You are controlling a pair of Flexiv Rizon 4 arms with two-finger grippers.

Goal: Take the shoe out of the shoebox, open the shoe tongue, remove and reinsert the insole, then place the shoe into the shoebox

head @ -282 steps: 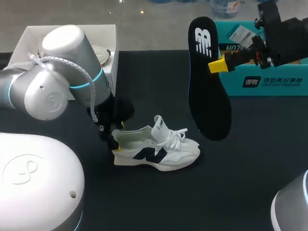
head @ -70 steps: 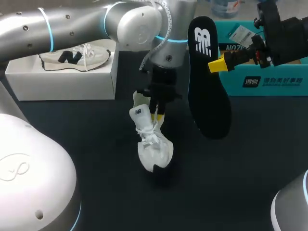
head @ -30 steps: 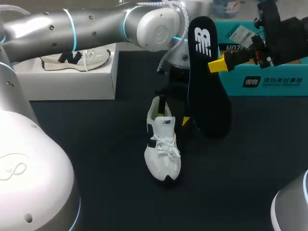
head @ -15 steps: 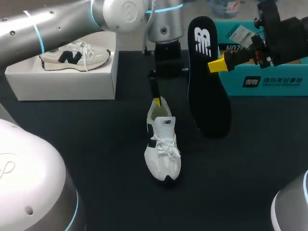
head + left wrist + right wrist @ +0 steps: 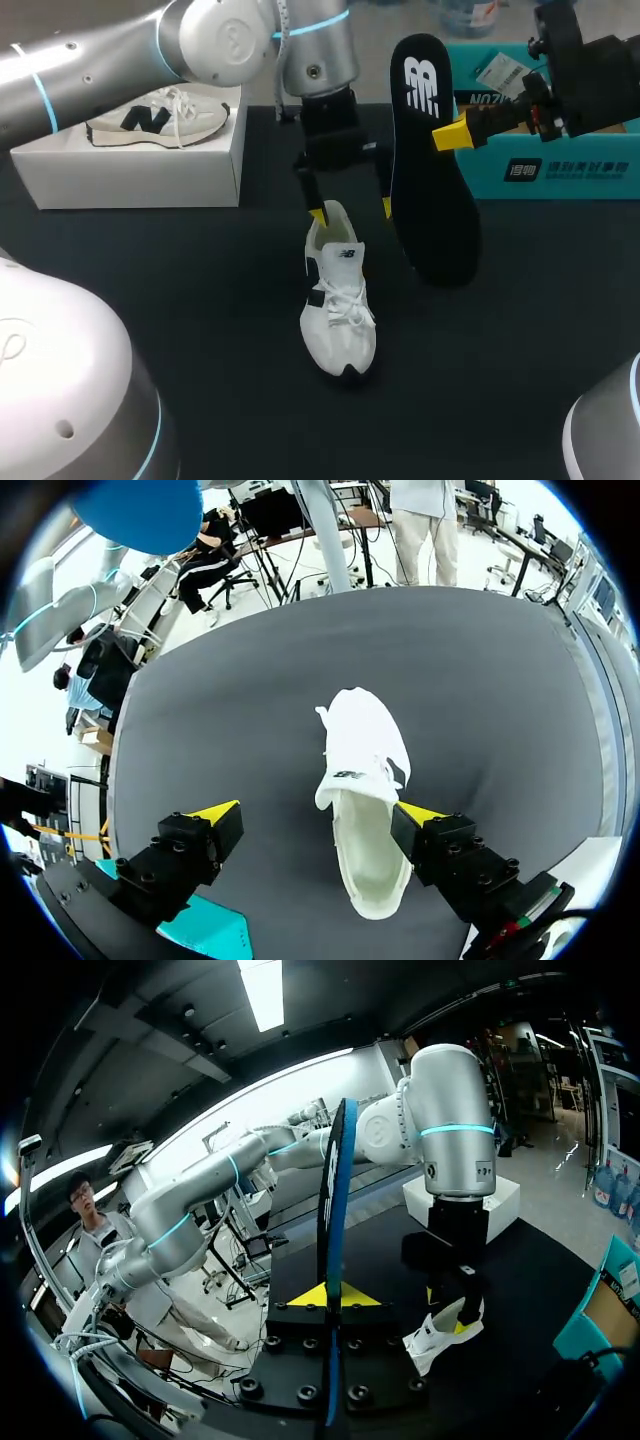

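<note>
On the dark table [image 5: 180,300], a teal box [image 5: 575,185] sits far right, a second white sneaker [image 5: 160,115] far left.

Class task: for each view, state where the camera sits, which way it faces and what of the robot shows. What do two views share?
Head view: above and behind, facing down on the table; left arm and right arm show.
Left wrist view: on the left wrist, facing down onto the shoe past the open left gripper.
Right wrist view: on the right wrist, facing across the table; right gripper, shut on the insole, shows.
Shared: all three show the shoe.
</note>
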